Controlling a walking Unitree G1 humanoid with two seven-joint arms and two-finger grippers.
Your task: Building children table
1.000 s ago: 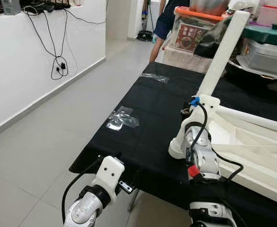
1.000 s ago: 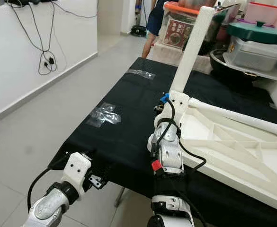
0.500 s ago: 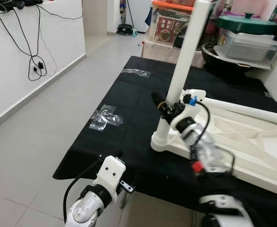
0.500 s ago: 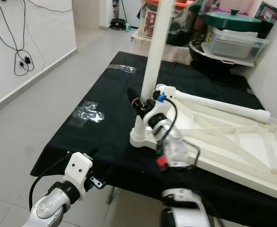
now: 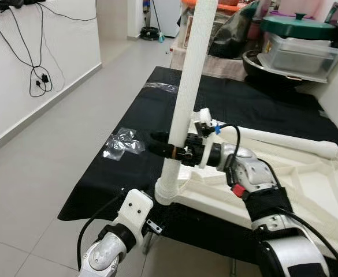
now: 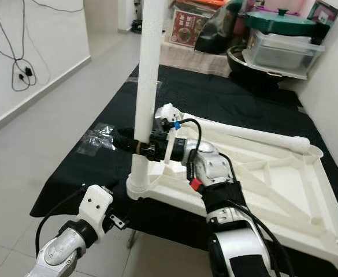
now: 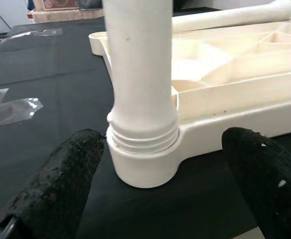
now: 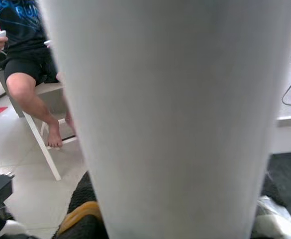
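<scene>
A white children's table top (image 5: 307, 190) lies upside down on a black-covered table (image 5: 128, 179). One white leg (image 5: 190, 75) stands upright in its near-left corner socket (image 5: 167, 193). My right gripper (image 5: 167, 147) reaches in from the right and is shut on this leg low down, with black fingers (image 8: 80, 199) on both sides of it. A second white leg (image 5: 284, 140) lies across the far side of the top. My left gripper (image 7: 162, 144) is held open at the table's front edge, facing the socket (image 7: 143, 169) without touching it.
Pieces of clear tape lie on the black cloth. Storage boxes and a green-lidded pot (image 5: 299, 26) crowd the back. A white wall with hanging cables (image 5: 39, 75) runs along the left. A person sits on a white chair (image 8: 26, 59) beyond the leg.
The camera has shifted. My right arm has swung round at the upright leg, and its fingers are still around it. The left arm has stayed in place.
</scene>
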